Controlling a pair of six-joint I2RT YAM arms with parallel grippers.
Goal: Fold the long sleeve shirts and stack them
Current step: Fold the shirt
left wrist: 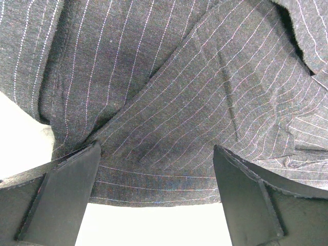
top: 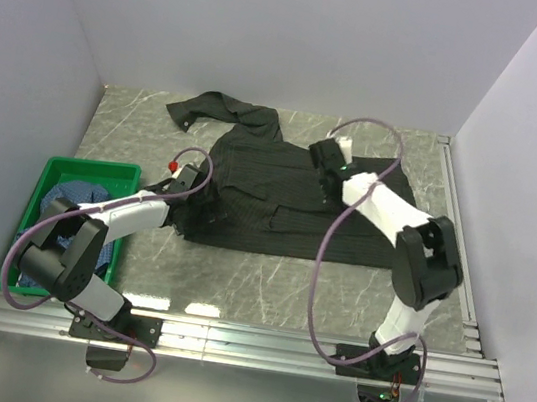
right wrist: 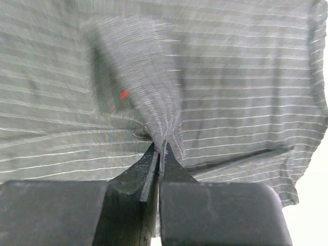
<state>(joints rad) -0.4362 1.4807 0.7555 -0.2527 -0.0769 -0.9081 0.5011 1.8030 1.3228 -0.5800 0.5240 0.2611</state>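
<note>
Right gripper (right wrist: 160, 148) clamps a raised fold of the black shirt (top: 267, 211); left gripper (left wrist: 156, 148), spread wide, over its edge.

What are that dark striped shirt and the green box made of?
Black shirt: soft matte cloth with fine pale pinstripes; it creases and bunches. Fibre unclear.
Green crate: looks like rigid plastic, smooth with a slight sheen, straight even rim.

The black shirt (top: 257, 209) covered the middle of the table (top: 238, 272), leaving a bare strip along the near edge and bare surface at both back corners. The green crate (top: 92, 167) blocked the left side, and 3 walls (top: 274, 30) closed off the rest.
</note>
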